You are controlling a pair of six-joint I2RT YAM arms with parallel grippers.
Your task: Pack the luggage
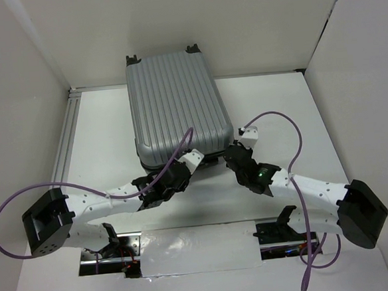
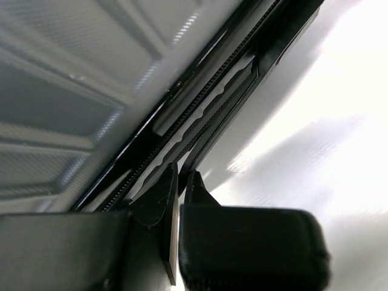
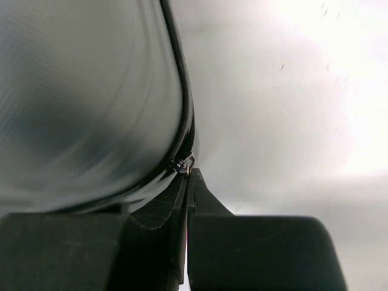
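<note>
The luggage (image 1: 174,100) lies closed and flat at the far middle of the table (image 1: 278,113). We see the left gripper (image 2: 180,182) with jaws together at the zipper (image 2: 195,118). The right gripper (image 3: 189,179) is likewise pressed together, its tips at a small metal piece (image 3: 185,162) on the shell's edge.

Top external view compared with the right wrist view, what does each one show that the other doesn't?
Only the top external view shows the whole luggage lying flat on the table, ribbed side up, its wheels at the far end, with the left arm and right arm reaching its near end. Only the right wrist view shows a small metal piece on the black rim, right at the tips of the shut right pincer; whether it is pinched is unclear. Both show the luggage and the right pincer at its near edge.
</note>
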